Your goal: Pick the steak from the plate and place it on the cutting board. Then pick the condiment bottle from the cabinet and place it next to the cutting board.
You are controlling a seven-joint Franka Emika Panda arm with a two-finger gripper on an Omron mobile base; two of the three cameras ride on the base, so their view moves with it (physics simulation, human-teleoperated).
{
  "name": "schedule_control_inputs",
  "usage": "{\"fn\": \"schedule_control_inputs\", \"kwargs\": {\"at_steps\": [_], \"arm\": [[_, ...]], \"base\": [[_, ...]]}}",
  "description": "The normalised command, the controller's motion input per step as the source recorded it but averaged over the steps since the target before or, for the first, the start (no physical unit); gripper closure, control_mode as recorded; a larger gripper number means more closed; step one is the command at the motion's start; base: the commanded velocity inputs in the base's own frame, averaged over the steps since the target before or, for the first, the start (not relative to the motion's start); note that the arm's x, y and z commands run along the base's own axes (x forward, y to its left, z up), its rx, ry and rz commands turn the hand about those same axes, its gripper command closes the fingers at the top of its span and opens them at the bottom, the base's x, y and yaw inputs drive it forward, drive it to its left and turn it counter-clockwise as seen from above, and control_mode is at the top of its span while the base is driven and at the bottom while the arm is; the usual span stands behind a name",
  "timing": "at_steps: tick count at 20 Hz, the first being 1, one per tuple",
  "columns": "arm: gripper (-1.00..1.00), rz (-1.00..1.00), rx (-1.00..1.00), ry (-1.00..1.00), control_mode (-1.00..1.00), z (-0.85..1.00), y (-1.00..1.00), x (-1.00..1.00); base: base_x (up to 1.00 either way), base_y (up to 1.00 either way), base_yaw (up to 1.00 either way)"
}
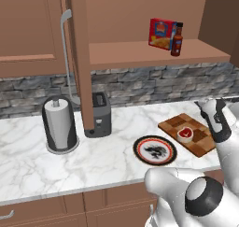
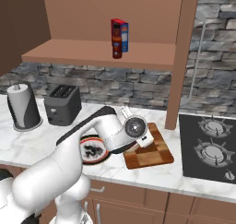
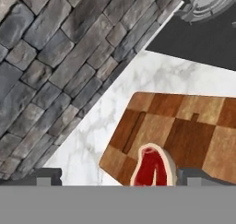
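Note:
The steak, red with a pale fat rim, lies on the checkered wooden cutting board at the counter's right. In the hand view the steak sits low between my wide-apart fingertips, untouched by them. My gripper is open and empty just above it, tilted toward the stone backsplash. The plate, dark-rimmed with a black pattern, stands bare to the left of the board. The dark red condiment bottle stands upright on the open cabinet shelf, beside a red and yellow box.
A dark toaster and a paper towel holder stand at the counter's left. A black stove lies right of the board. The cabinet's open door comes down in front of the toaster, and its handle hangs left.

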Motion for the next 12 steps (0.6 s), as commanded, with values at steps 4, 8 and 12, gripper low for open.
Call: {"fn": "schedule_control_inputs", "kwargs": {"at_steps": [4,8,12], "arm": [[-1.0,0.0,-0.01,-0.03,-1.0,0.52,0.33,-0.23],[-1.0,0.0,0.0,-0.01,-1.0,0.44,0.27,-0.24],[-1.0,0.0,0.0,0.0,-1.0,0.45,0.23,-0.25]], "base": [[0.0,0.0,0.0],[0.0,0.0,0.0],[0.0,0.0,0.0]]}}
